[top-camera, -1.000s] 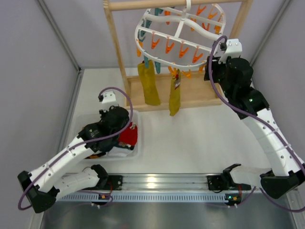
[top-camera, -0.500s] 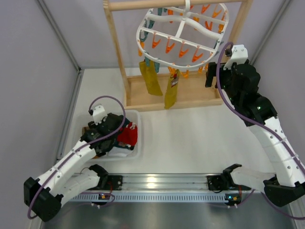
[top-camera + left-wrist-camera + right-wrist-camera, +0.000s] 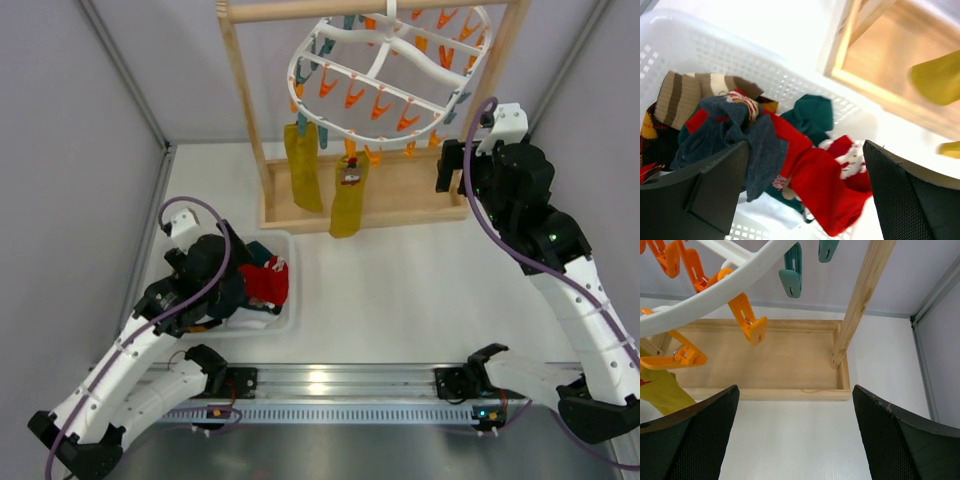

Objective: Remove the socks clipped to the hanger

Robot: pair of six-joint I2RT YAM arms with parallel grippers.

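Socks point(image 3: 303, 175), two mustard ones, dangle from the hanger point(image 3: 381, 58) at 12 o'clock. Left pincer point(image 3: 810, 185) gapes empty over the basket point(image 3: 700, 55) at 8; right pincer point(image 3: 795, 440), raised at 2, same.

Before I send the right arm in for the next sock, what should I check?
1. Right end effector open and empty: ok.
2. Left end effector open, holding nothing, over the white perforated plastic basket: ok.
3. All socks off the white oval plastic hanger: not ok. One mustard yellow fabric sock and a second mustard yellow sock hang clipped.
4. Target sock centred in the right wrist view: not ok, only a yellow edge shows at the left margin.
5. Clearance from the light wooden stand post: cannot tell.
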